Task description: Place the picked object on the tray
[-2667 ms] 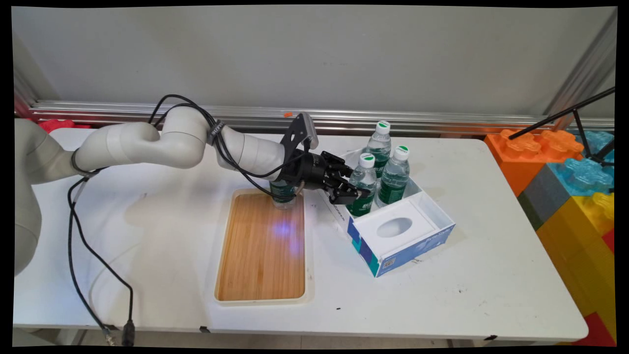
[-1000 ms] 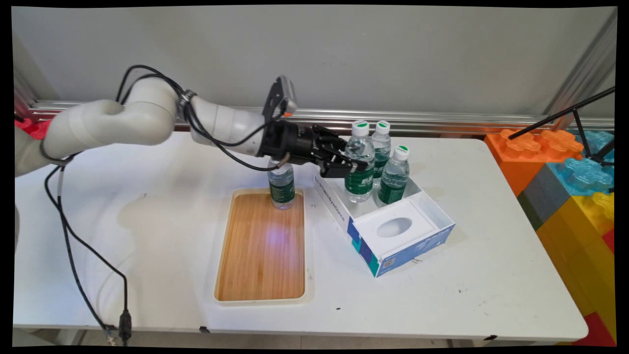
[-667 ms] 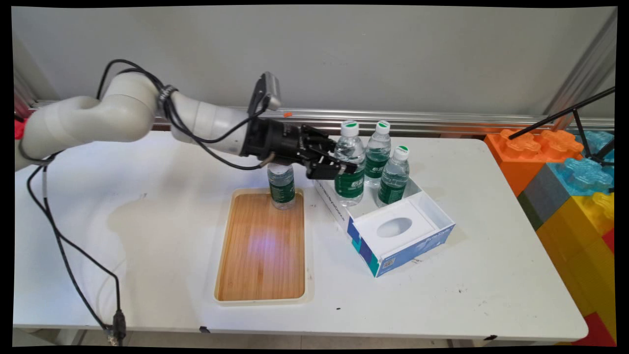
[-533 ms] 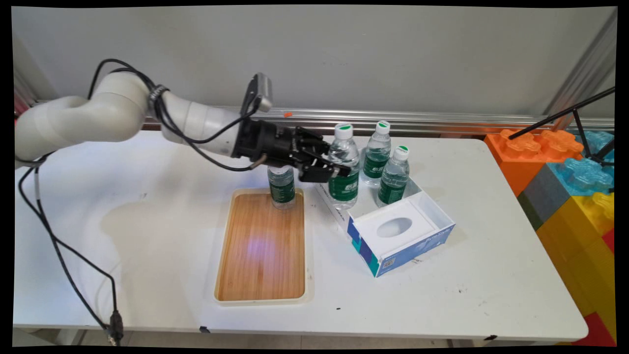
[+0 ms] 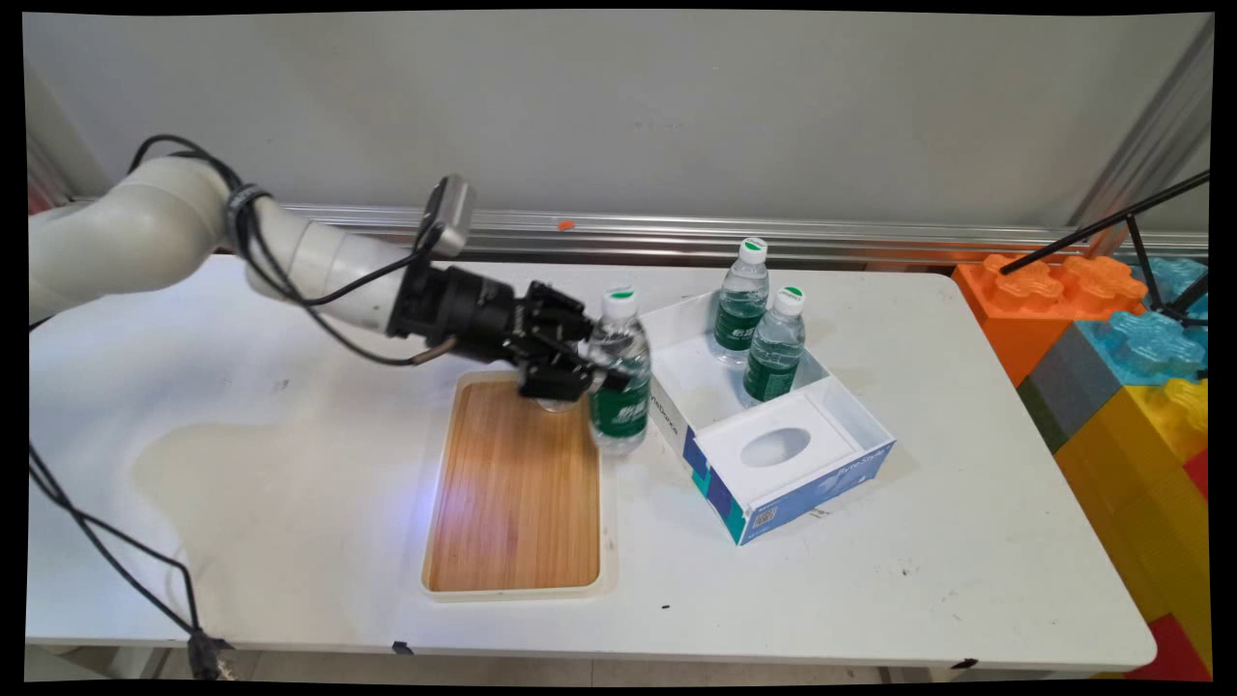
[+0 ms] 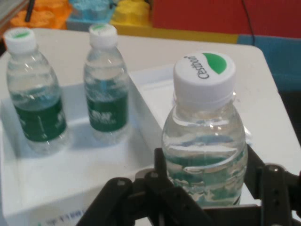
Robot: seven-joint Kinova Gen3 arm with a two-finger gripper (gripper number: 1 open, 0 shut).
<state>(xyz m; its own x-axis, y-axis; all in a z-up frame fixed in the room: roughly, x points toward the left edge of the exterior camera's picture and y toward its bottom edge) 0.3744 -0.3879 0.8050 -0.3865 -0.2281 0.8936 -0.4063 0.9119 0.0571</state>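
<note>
My gripper [image 5: 596, 369] [image 6: 204, 181] is shut on a clear water bottle [image 5: 619, 377] [image 6: 205, 141] with a green label and a white cap. It holds the bottle upright in the air over the right rim of a wooden tray [image 5: 512, 527]. Another bottle stands at the tray's far end, mostly hidden behind my hand. Two more bottles [image 5: 742, 302] [image 5: 775, 344] stand in the open white box [image 5: 831, 396] to the right. In the hand view these two bottles [image 6: 33, 101] [image 6: 106, 94] stand beyond the held one.
The box has a blue and white front [image 5: 802, 488] with an oval opening on top. Large orange, blue and yellow toy blocks [image 5: 1121, 338] stand off the table's right end. A black stand [image 5: 1140, 227] leans over them. Black cables [image 5: 116, 551] hang at the left.
My gripper has lifted the near bottle out of the box and carried it left to the tray's right rim. Two bottles stay in the box.
</note>
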